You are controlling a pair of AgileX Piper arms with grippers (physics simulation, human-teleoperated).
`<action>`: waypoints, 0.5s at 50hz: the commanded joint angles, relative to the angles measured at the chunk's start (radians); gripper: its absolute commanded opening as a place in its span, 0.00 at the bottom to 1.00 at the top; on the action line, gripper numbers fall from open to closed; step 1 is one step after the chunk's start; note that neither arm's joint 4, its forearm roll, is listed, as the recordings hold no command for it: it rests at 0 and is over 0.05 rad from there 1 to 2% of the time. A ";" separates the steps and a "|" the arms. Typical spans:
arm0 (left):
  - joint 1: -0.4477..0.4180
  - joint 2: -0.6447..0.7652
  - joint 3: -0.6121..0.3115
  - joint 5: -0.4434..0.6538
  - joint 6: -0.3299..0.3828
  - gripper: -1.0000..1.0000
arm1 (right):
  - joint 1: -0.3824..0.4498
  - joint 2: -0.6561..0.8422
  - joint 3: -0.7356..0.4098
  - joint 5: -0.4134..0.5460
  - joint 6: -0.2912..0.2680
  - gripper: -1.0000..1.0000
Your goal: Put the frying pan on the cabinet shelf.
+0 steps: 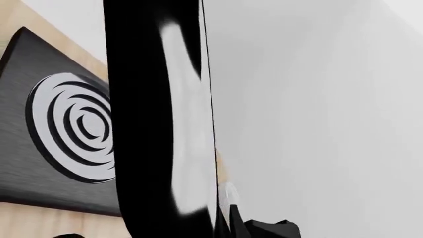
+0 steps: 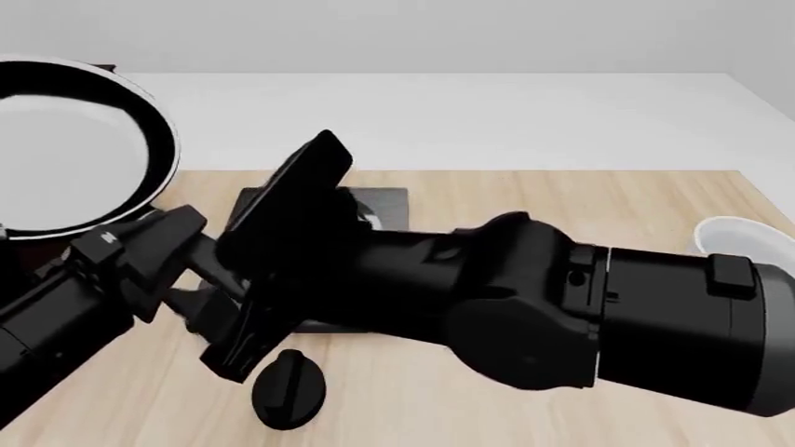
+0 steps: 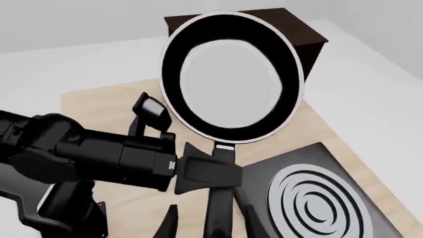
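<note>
The frying pan [image 3: 231,79] is lifted off the table and tilted, its glossy whitish inside facing the right wrist camera. In the front view the frying pan [image 2: 74,140] hangs at the far left. My left gripper [image 3: 221,171] is shut on the pan's handle just below the rim. The slim handle [image 3: 218,213] runs on between the fingers of my right gripper [image 3: 213,225], which is open with a gap on each side. Behind the pan stands the dark brown cabinet [image 3: 307,37]; its shelf is hidden. The left wrist view has the pan's black side [image 1: 145,124] down its middle.
A flat black slab with silver rings [image 3: 317,198] lies on the wooden table [image 2: 522,196] under the arms. A white bowl [image 2: 746,237] sits at the table's right edge. A round black knob [image 2: 289,386] shows near the front. My right arm [image 2: 597,307] spans the middle.
</note>
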 commanded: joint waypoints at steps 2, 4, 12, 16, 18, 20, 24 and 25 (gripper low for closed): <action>0.009 -0.002 -0.006 -0.023 0.013 0.00 | -0.015 -0.035 0.015 0.000 0.006 1.00; 0.004 0.002 0.003 -0.035 0.009 0.00 | -0.029 -0.053 0.023 0.004 0.010 1.00; 0.011 0.003 0.011 -0.047 0.011 0.00 | -0.069 -0.126 0.098 -0.023 0.018 1.00; 0.013 0.000 0.008 -0.042 0.009 0.00 | -0.106 -0.162 0.162 -0.058 0.037 1.00; 0.011 -0.001 0.008 -0.039 0.012 0.00 | -0.123 -0.188 0.200 -0.080 0.040 1.00; 0.013 -0.004 0.004 -0.032 0.013 0.00 | -0.135 -0.209 0.233 -0.098 0.049 1.00; 0.019 -0.005 0.001 -0.029 0.012 0.00 | -0.181 -0.252 0.318 -0.144 0.061 1.00; 0.020 -0.004 0.001 -0.030 0.013 0.00 | -0.207 -0.274 0.351 -0.165 0.043 1.00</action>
